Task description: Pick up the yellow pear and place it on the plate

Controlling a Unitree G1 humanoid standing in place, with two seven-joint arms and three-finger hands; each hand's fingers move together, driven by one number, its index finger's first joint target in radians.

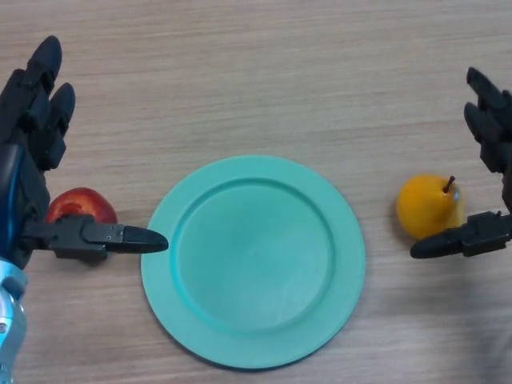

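A yellow pear with a short brown stem lies on the wooden table, just right of the plate. The teal plate sits in the middle, with nothing on it. My right hand is at the right edge, open, its fingers straight above the pear and its thumb stretched out just below it; the pear lies in the gap and I cannot tell if anything touches it. At the left edge my left hand is open too, its thumb pointing toward the plate's rim.
A red apple rests on the table left of the plate, partly behind my left thumb. The wooden tabletop stretches beyond the plate.
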